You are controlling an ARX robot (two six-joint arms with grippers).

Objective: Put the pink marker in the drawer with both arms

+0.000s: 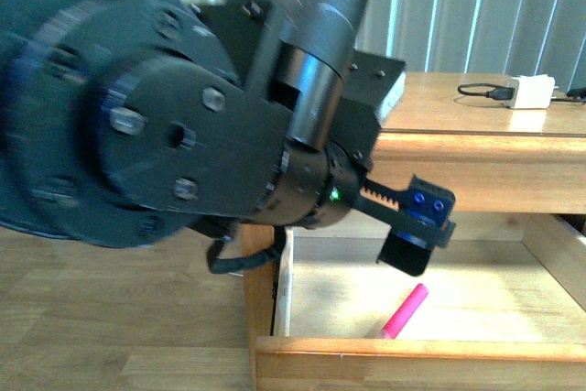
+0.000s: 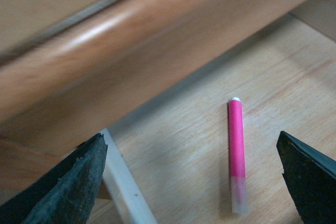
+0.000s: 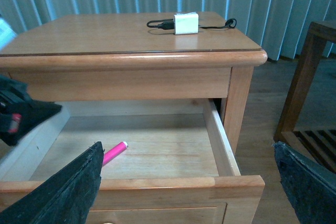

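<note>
Pink marker [image 2: 236, 140] is lying loose on the pale floor of the open drawer [image 3: 221, 141], and neither pincer has hold of it. From where I stand the left pincer [image 2: 190, 145] hangs in the drawer opening just above the marker. Its two black fingers [image 2: 68, 187] are spread wide with the marker between them. The marker sits nearer one finger than the other and touches neither. That spread reads to me as a let-go posture: the marker lies flat, pale cap end and all, propped on nothing. The bulky left arm [image 1: 183, 116] leans in over the drawer's side wall, which is why it fills so much of the front view.

The right pincer [image 3: 187, 150] is likewise wide open and empty. It is held out in front of the drawer, well apart from the marker and facing the front panel. My guess is that it waits there because the drawer stands pulled out and will want pushing shut. The marker rests toward the front of the drawer, away from the side walls, so closing should not catch it, provided the left arm lifts clear first.

Further out, on the honey-coloured surface [image 3: 105, 32] above, a white charger block [image 3: 186, 23] and its black cable [image 3: 157, 23] sit apart from all this.
</note>
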